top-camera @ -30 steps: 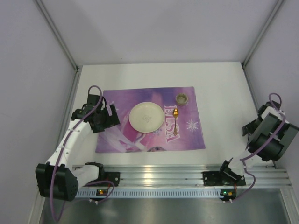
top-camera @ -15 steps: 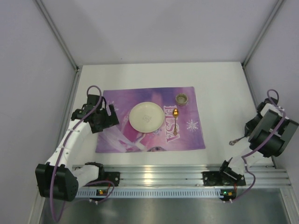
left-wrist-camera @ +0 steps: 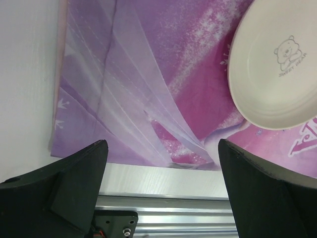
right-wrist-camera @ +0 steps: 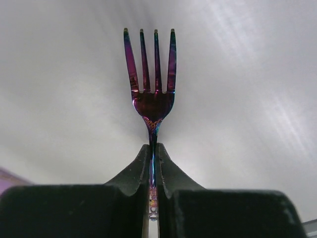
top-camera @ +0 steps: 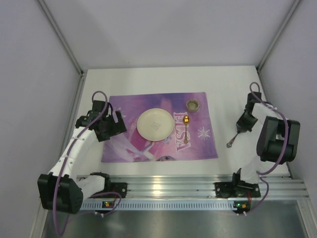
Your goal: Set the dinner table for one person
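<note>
the right gripper (right-wrist-camera: pixel 153 149) was clamped fully on the thin handle of an iridescent fork (right-wrist-camera: pixel 151 94), with 4 tines pointing away from the wrist. it was over bare dinner table (top-camera: pixel 148 79) near the right edge, well apart from the purple placemat (top-camera: pixel 198 144). whether the fork was clear of the tabletop could not be told.

on the placemat a cream plate (top-camera: pixel 155 124) sat at the centre. a spoon (top-camera: pixel 185 130) lay just beside it on the right, and a small cup (top-camera: pixel 192 104) stood at the far right corner.

the left gripper (left-wrist-camera: pixel 163 166) hung over the placemat's left edge with its jaws spread wide and holding nothing.

the step in hand looked like carrying the fork to the setting. the narrow handle would likely pivot in the pinch, so a slow, level carry suited it. the fork should be lowered flat, parallel to the spoon, and let go only once it rested. a spot left of the plate would need the left arm out of the way.
</note>
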`<control>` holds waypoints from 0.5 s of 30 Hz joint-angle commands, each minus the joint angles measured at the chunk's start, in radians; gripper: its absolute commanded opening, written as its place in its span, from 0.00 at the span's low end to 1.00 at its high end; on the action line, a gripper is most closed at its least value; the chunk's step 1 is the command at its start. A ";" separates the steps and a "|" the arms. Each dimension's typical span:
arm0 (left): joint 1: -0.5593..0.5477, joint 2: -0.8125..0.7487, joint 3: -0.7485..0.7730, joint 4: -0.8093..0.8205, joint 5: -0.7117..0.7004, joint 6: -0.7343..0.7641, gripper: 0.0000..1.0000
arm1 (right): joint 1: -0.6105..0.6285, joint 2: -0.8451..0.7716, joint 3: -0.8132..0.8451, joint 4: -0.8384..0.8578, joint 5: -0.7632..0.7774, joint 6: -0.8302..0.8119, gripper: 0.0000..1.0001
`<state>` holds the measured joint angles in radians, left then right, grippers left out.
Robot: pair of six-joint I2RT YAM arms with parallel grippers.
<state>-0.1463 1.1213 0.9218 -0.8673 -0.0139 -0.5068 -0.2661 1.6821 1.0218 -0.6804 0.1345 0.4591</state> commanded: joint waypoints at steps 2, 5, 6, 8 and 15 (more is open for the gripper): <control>-0.009 -0.017 0.040 0.074 0.158 -0.016 0.99 | 0.125 -0.133 0.092 -0.039 -0.122 0.075 0.00; -0.048 -0.026 0.058 0.204 0.307 -0.032 0.99 | 0.192 -0.186 0.190 -0.105 -0.168 0.098 0.00; -0.064 -0.017 0.069 0.273 0.360 -0.044 0.99 | 0.230 -0.206 0.237 -0.138 -0.176 0.104 0.00; -0.134 0.037 0.087 0.316 0.382 -0.056 0.99 | 0.258 -0.228 0.277 -0.162 -0.193 0.131 0.00; -0.384 0.259 0.238 0.525 0.476 -0.145 0.98 | 0.497 -0.294 0.405 -0.228 -0.237 0.243 0.00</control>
<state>-0.4404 1.3025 1.0843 -0.5133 0.3695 -0.5983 0.1612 1.4178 1.3746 -0.8398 -0.0715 0.6289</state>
